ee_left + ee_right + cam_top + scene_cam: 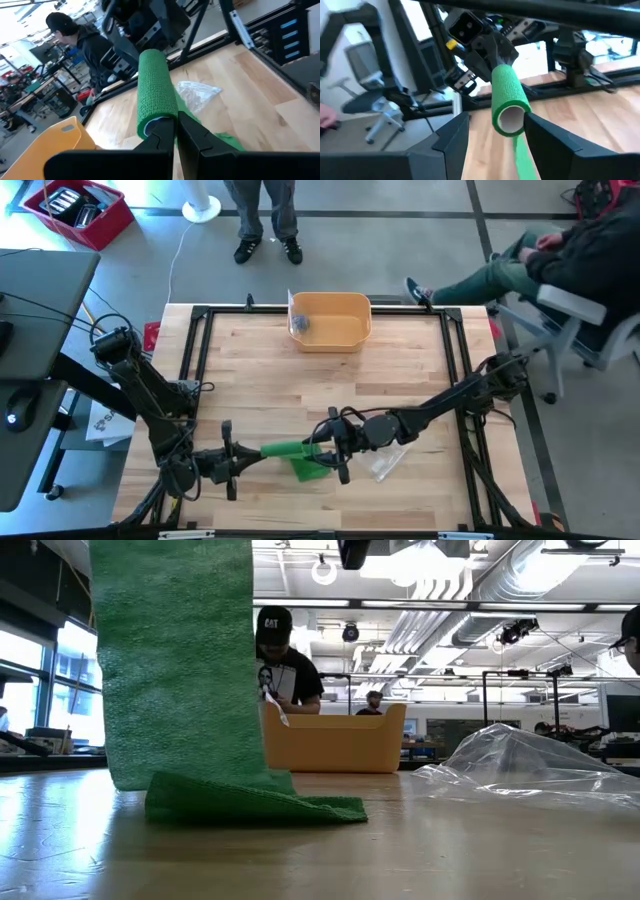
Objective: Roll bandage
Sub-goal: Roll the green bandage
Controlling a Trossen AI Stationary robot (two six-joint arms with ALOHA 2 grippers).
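A green bandage roll (290, 450) on a pale hollow core is held level above the table's near middle, between my two grippers. My left gripper (255, 457) is shut on the roll's left end. My right gripper (322, 448) is open at the roll's right end, with the core's open end (511, 120) between its fingers. A wide loose strip (180, 670) hangs from the roll. Its folded lower end (255, 805) lies on the table. My left gripper holds the roll by its left end (152, 124), coming level from the table's left and along the roll. Its fingers (162, 137) hide the place of contact. The roll is lifted clear and level, its strip hanging to the table. My right gripper's one finger (545, 137) stands close against the roll's end; whether it touches I cannot tell.
A crumpled clear plastic bag (388, 462) lies on the table right of the roll. A yellow bin (330, 320) stands at the far middle. One person stands beyond the far edge and another sits at the far right.
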